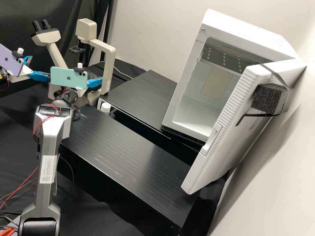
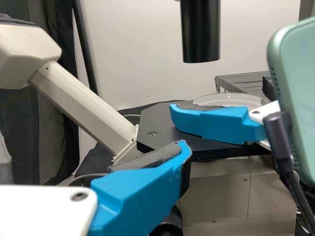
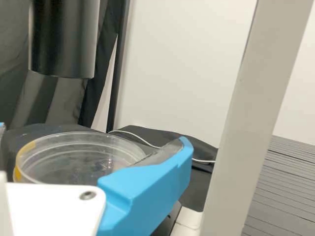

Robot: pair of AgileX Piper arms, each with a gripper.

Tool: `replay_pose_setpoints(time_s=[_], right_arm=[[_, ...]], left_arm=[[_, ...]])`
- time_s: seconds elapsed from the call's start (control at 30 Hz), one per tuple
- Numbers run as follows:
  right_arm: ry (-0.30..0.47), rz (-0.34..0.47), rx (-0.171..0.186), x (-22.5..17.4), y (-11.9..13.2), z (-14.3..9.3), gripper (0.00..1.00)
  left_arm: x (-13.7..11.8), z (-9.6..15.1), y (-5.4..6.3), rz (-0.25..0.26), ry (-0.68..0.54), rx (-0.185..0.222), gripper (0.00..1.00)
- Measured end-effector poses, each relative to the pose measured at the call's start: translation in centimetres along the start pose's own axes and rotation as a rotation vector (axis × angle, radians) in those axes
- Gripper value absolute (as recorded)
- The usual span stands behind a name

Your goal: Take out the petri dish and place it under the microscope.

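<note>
My left gripper (image 1: 40, 67) stands open left of the microscope (image 1: 110, 67); its near finger (image 2: 142, 187) in the left wrist view holds nothing. At the microscope stage my right gripper (image 1: 95, 82) is largely hidden by its green phone. The right wrist view has the clear petri dish (image 3: 81, 152) between the fingers of my right gripper (image 3: 93, 140), one pad against its side. Behind a right finger (image 2: 216, 125) the dish's rim (image 2: 229, 100) shows over the dark stage (image 2: 157, 129), near the black tube (image 2: 199, 32). The dish's underside is hidden.
A white incubator (image 1: 187, 82) stands at the right, its door (image 1: 213, 141) open. Black slatted shelves (image 1: 131, 144) lie between it and the arms. The microscope's upright (image 3: 256, 98) rises close beside my right finger; a small white-capped bottle (image 1: 105, 107) stands near its base.
</note>
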Motion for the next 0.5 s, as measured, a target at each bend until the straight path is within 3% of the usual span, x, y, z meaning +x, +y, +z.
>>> replay_pose_setpoints(time_s=[0.3, 0.5], right_arm=[[0.027, -0.031, -0.004, -2.3, 1.1, -0.3, 1.00], [0.051, -0.022, 0.044, -5.1, 2.2, 0.0, 1.00]], left_arm=[[0.0, 0.0, 0.0, 0.000, 0.000, 0.000, 1.00], [0.0, 0.0, 0.0, 0.000, 0.000, 0.000, 1.00]])
